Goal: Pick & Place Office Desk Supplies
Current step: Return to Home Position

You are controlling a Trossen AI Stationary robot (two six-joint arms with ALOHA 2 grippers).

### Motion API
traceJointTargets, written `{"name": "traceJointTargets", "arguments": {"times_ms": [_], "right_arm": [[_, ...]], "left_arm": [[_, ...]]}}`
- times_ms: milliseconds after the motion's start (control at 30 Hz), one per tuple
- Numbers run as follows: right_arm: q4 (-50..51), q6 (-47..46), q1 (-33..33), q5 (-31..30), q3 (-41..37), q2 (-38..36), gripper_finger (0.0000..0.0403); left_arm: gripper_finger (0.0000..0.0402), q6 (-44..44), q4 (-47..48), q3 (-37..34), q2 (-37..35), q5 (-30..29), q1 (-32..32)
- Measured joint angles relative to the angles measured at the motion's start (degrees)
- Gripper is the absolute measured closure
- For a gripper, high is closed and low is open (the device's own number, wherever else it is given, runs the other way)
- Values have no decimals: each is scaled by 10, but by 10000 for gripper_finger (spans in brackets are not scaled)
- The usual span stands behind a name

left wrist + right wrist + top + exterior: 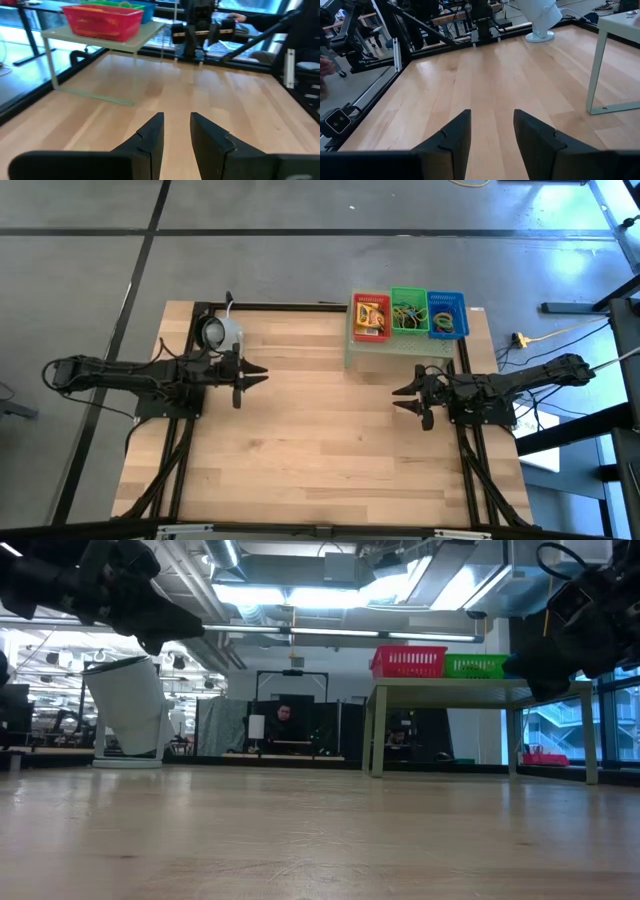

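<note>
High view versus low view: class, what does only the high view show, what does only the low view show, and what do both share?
Only the high view: the yellow box lying in the red bin, and the left gripper and right gripper facing each other over the table. Only the low view: the legs of the pale green stand and the room's ceiling lights behind. Both: the red bin, the green bin, the blue bin, the pale mug-like object, and parts of both arms.
</note>
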State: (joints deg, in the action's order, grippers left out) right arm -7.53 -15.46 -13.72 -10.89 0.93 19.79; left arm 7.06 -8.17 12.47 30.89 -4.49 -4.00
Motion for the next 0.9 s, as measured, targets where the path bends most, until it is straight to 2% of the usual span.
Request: {"name": "traceJointTargets", "arguments": {"times_ms": [233, 400, 433, 667, 900], "right_arm": [[0, -5, 0, 0, 0, 0, 254], [0, -6, 0, 0, 0, 0, 254], [0, -6, 0, 0, 0, 0, 254], [3, -6, 0, 0, 0, 0, 253], [10, -1, 0, -15, 0, 0, 253]], "left_arm": [[313, 2, -14, -12, 1, 2, -30], [313, -29, -208, -111, -9, 48, -52], [313, -34, -223, -120, -16, 57, -62], [313, -68, -202, -110, -67, 106, -149], [313, -18, -111, -119, -105, 25, -239]]}}
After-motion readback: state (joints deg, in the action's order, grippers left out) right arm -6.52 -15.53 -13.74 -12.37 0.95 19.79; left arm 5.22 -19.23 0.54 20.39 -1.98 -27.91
